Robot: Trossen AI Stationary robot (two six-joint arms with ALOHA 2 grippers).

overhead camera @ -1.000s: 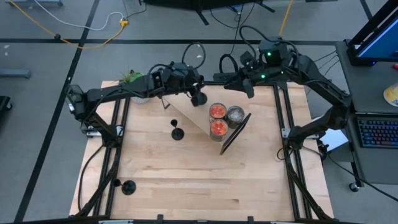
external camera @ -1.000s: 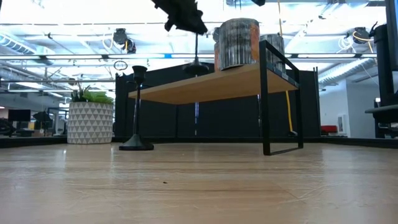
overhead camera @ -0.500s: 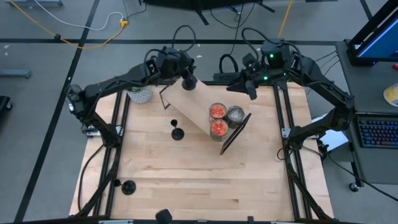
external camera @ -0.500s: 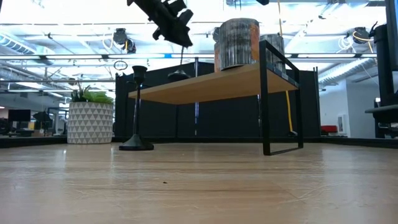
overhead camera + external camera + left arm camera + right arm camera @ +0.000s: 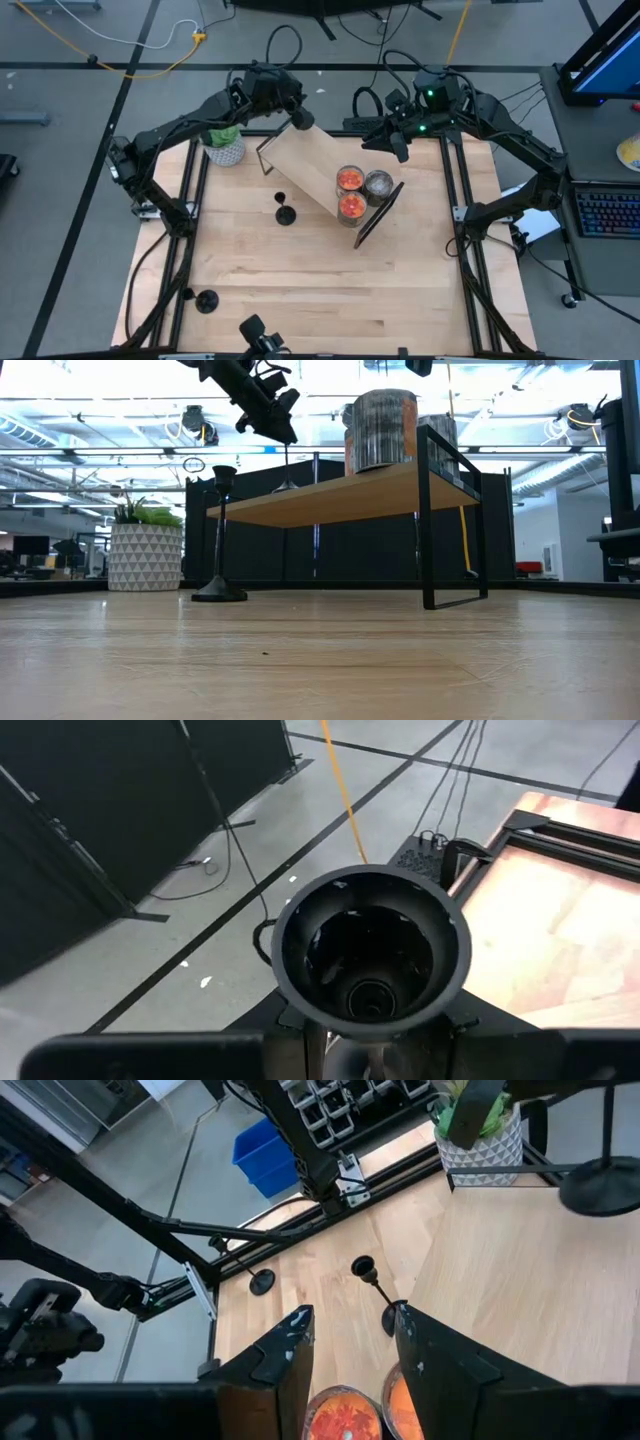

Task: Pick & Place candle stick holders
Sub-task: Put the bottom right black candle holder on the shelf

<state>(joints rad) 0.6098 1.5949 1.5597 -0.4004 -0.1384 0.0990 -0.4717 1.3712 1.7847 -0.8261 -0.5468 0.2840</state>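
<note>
My left gripper (image 5: pixel 298 118) is shut on a black candle stick holder (image 5: pixel 287 460) over the far left corner of a small wooden shelf (image 5: pixel 310 165). The holder's round base (image 5: pixel 605 1185) is at the shelf top; whether it touches, I cannot tell. A second holder (image 5: pixel 285 214) stands on its base on the table beside the shelf. A third (image 5: pixel 206 300) stands near the front left corner. My right gripper (image 5: pixel 350 1360) hangs open above the shelf's far right end, with nothing between its fingers. My left gripper holds the candle stick holder at its top end, just under the cup (image 5: pixel 370 955), which hides the place of contact in the wrist view. The fingers slant down from the table's far left. The holder stays upright, stem (image 5: pixel 287 460) and base below the fingers.
Three round jars (image 5: pixel 352 190) stand on the shelf's right half. A plant in a white patterned pot (image 5: pixel 225 148) stands at the far left, close to my left arm. A dark object (image 5: pixel 258 335) shows at the near edge. Bare wood lies between shelf and near edge.
My left gripper has swung toward the table's far left with the candle stick holder, from over the middle of the shelf to its far left corner. The holder has stayed upright. A dark object has come into view at the near edge.
</note>
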